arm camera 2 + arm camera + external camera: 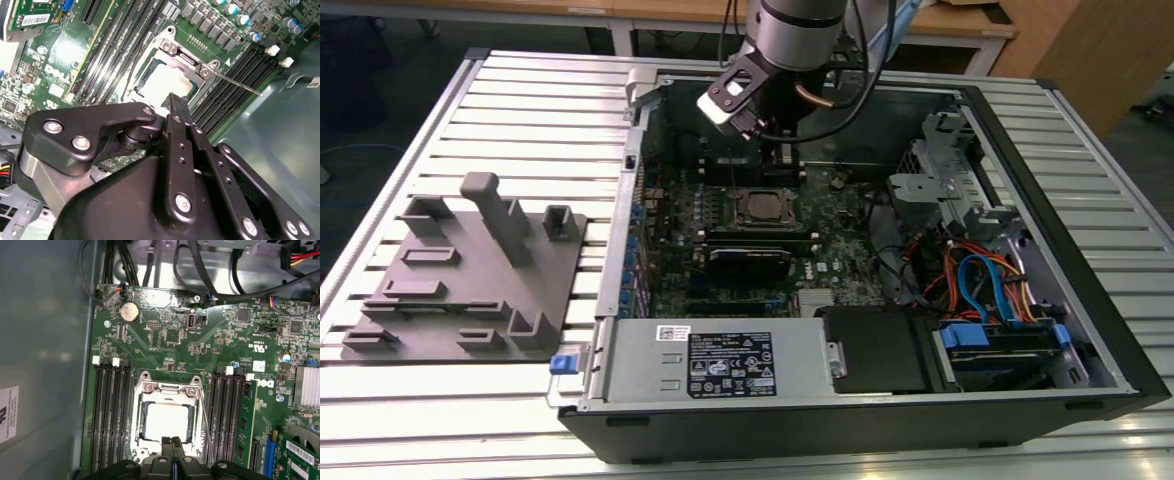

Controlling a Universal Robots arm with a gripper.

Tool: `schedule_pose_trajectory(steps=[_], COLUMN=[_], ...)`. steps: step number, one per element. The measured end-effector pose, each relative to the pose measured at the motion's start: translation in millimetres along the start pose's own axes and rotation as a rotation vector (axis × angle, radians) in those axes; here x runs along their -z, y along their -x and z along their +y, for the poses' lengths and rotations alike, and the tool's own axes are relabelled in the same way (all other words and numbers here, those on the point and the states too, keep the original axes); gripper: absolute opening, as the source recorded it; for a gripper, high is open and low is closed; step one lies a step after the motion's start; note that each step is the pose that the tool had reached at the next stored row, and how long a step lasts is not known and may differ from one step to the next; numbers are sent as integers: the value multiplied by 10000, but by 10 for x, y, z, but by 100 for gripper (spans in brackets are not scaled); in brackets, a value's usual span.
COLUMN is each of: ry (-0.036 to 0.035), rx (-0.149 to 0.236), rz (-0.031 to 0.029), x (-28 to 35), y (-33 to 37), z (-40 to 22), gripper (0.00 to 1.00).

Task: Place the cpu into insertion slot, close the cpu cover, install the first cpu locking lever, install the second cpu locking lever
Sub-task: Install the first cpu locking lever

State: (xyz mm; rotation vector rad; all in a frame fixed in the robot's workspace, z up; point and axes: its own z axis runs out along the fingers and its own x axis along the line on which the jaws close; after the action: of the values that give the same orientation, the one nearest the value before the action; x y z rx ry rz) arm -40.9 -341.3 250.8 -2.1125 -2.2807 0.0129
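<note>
Hovering at exterior view's 12 o'clock of windowed silver cover plate (766, 192): black tool (779, 165), pinched shut, empty, likely for pushing.

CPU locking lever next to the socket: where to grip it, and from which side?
Probably near the free end of the locking lever, not at its hinge by the cpu cover. It is a thin bare rod jutting out toward the memory slots, so come from above, straddling it crosswise.
</note>
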Motion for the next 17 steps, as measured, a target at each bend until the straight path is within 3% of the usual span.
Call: schedule_pose_trajectory(steps=[5,17], ry=[-5,-5], rx=[255,295], rz=[-7,-8], x=[0,0], y=[0,0], z=[0,0], gripper=[11,11])
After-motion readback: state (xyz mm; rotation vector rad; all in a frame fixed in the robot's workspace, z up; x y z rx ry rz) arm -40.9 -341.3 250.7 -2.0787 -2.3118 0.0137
